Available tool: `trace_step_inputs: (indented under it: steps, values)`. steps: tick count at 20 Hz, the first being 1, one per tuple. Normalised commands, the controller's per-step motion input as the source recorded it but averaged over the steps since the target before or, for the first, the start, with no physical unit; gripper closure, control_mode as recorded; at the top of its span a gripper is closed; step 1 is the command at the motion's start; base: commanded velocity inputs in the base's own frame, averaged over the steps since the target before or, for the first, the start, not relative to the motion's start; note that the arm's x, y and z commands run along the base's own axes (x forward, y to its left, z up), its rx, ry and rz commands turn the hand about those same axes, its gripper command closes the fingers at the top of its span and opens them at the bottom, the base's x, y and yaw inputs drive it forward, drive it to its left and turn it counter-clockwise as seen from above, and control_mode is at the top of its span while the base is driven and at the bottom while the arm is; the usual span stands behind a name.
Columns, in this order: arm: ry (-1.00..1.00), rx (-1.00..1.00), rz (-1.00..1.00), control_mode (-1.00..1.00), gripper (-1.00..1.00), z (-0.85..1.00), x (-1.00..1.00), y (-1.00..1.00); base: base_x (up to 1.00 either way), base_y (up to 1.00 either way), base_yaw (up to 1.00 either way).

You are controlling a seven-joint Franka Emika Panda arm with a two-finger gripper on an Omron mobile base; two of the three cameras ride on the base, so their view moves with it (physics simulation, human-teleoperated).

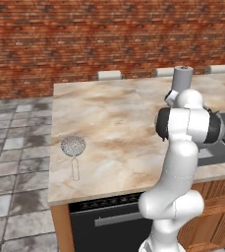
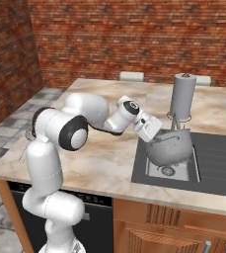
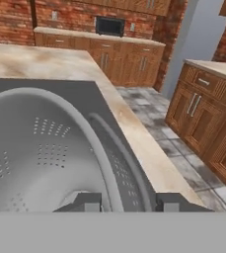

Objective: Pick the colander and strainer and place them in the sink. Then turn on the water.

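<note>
your gripper (image 3: 126,201) pinching colander (image 2: 169,146) rim, one finger inside wall, one outside. colander hangs tilted right at tool tip, over steel basin of sink (image 2: 218,163), not yet released. expect it stiff, thin-walled, bulky but probably light; smooth metal likely slippery, so rim edge is best hold. strainer (image 1: 73,146) lies flat on counter (image 1: 114,123), well apart behind your tool; light, take it by thin handle, not springy mesh.

- Marble-patterned counter (image 1: 119,123) carried every item shown but the gripped colander.
- Strainer (image 1: 73,146) lay flat near its 8 o'clock corner, handle toward the front edge.
- Paper-towel roll (image 2: 182,97) stood upright at 1 o'clock.
- Sink (image 2: 218,163) sat recessed at 3 o'clock.
</note>
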Motion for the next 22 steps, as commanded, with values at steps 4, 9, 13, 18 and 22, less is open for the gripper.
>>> trace_step_inputs:
  steps: [4,9,13,18,22]
  values:
    - [0.0,-0.01,0.0,-1.0,1.0,-0.09,0.0,0.0,0.0,0.0,0.0]
    - [-0.01,-0.23,0.01,-1.0,1.0,-0.83,0.0,0.0,0.0,0.0,0.0]
    - [0.0,-0.23,0.02,-1.0,1.0,-1.0,0.0,-0.16,0.0,0.0,0.0]
    - [0.0,-0.15,0.0,-1.0,1.0,-0.91,0.0,0.0,0.0,0.0,0.0]
    - [-0.01,-0.06,0.0,-1.0,-1.0,-0.37,0.0,0.0,0.0,0.0,0.0]
